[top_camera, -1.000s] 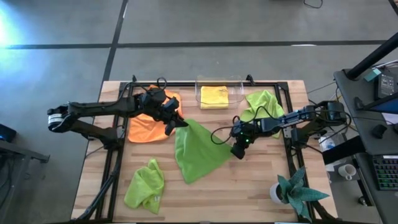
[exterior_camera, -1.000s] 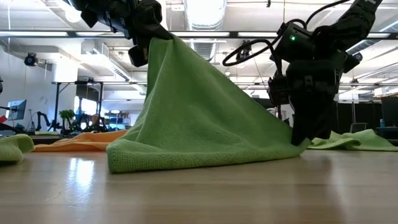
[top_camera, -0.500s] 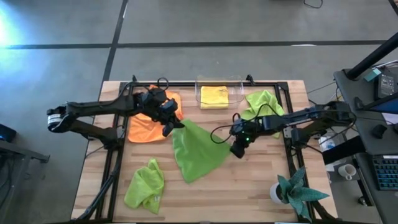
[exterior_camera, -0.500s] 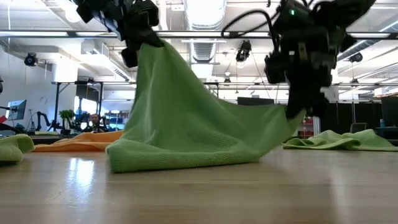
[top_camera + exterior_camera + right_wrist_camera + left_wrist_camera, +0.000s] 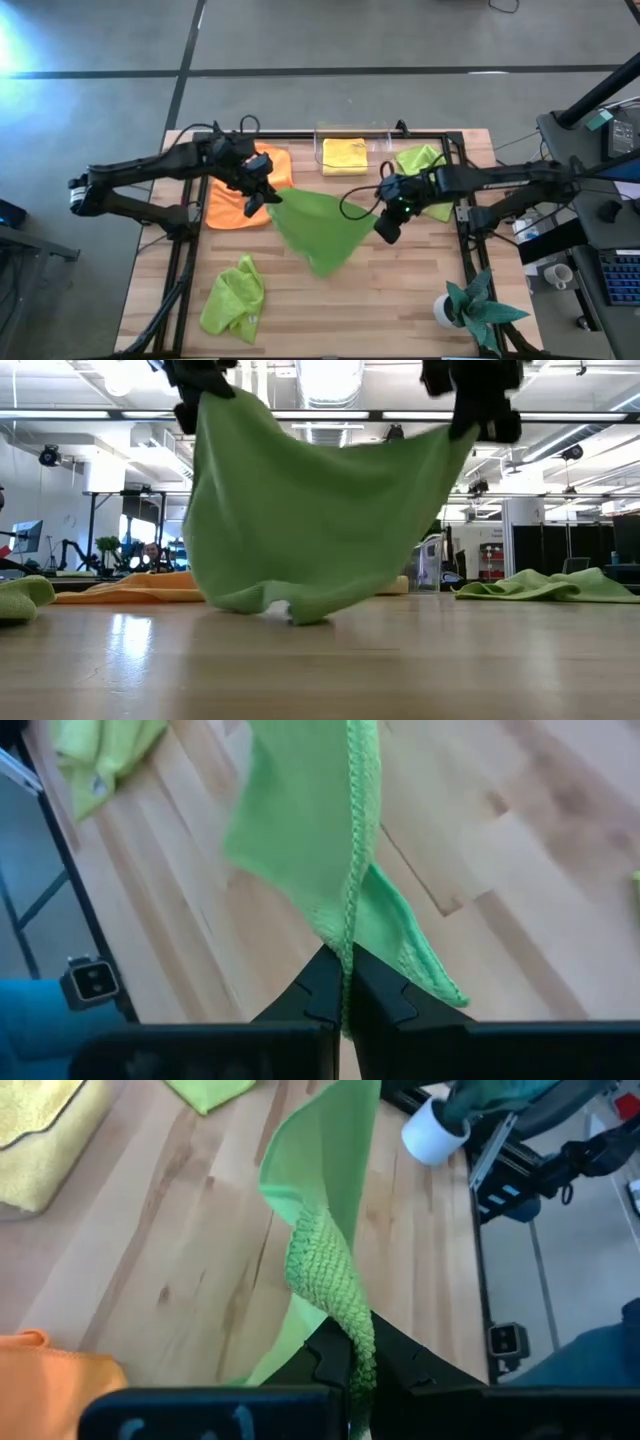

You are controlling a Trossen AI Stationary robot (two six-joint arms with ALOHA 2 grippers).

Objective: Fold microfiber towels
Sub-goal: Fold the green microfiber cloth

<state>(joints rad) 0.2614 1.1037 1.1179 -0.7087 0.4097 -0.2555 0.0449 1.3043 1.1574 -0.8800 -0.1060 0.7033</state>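
A lime green microfiber towel (image 5: 318, 228) hangs spread between my two grippers over the middle of the table. Its lowest fold (image 5: 290, 610) rests on the wood. My left gripper (image 5: 268, 200) is shut on its upper left corner, and my right gripper (image 5: 386, 230) is shut on its upper right corner. An orange towel (image 5: 232, 203) lies flat behind the left gripper. A yellow towel (image 5: 345, 156) lies folded in the clear bin (image 5: 380, 140). Two more lime green towels lie crumpled, one at the near left (image 5: 234, 297) and one at the far right (image 5: 420, 165). My left gripper pinches the towel's hemmed edge (image 5: 345, 1315) at a corner between its two fingers, coming slanting down from the table's left. The cloth hangs below, its top edge sagging toward the other gripper. My right gripper pinches the towel's stitched edge (image 5: 347, 955) at the opposite corner between its two fingers, slanting down from the table's right. The cloth hangs below the fingers, with a small flap (image 5: 420, 965) beside them.
A teal plant in a white pot (image 5: 470, 308) stands at the near right corner. Black frame rails (image 5: 462, 210) run along the table's left, far and right sides. Bare wood lies along the near edge between the crumpled towel and the plant.
My right gripper has risen high with the towel's right corner, which lay on the table a second ago. My left gripper has also risen a little with its corner. The towel has gone from draped on the table to hanging between both, only its lowest fold down.
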